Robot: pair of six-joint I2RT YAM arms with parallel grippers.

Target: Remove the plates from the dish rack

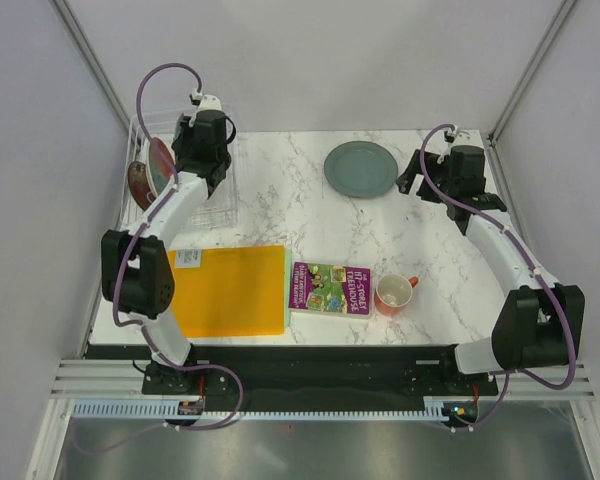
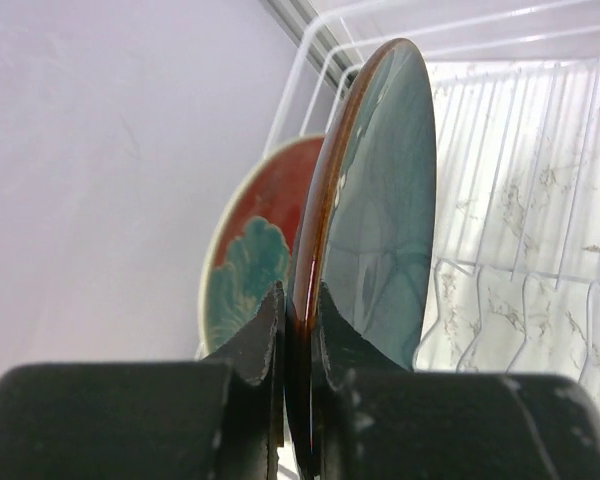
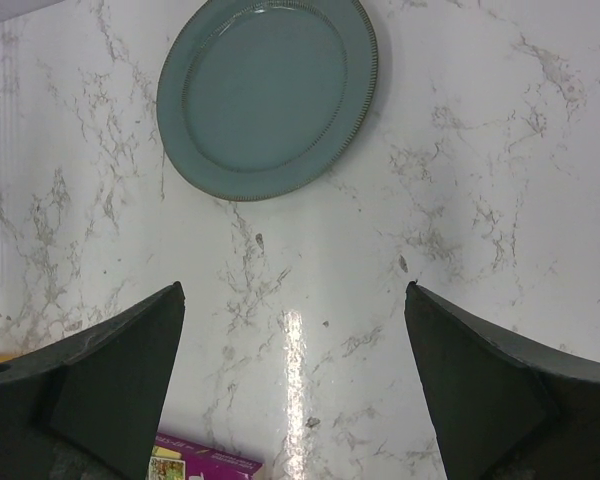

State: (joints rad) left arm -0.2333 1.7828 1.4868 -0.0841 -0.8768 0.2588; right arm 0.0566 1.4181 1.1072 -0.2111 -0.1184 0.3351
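dark teal plate: stands on edge in the dish rack, at the far left corner of the table; it has a glossy glaze and a brown rim.
handling: it looks like stiff, fairly heavy ceramic that chips or breaks if knocked. The glaze is slick, so a shallow pinch may slip or let the plate swing. Best to take it deep over the rim and lift straight up, clear of the prongs.
left gripper: pressed together on the teal plate's rim, one finger on each face.
red plate: upright just behind the held one, with a teal flower centre and a pale edge. It is close enough to clink on the way out.
grey-green plate: already lying flat on the table, matt, with a finely ridged border.
right gripper: spread wide and holding nothing, hanging over bare marble near the grey-green plate.
rack build: thin white wire, open and see-through.
table top: smooth white marble pattern, shiny.
near edge: orange mat, book, mug.
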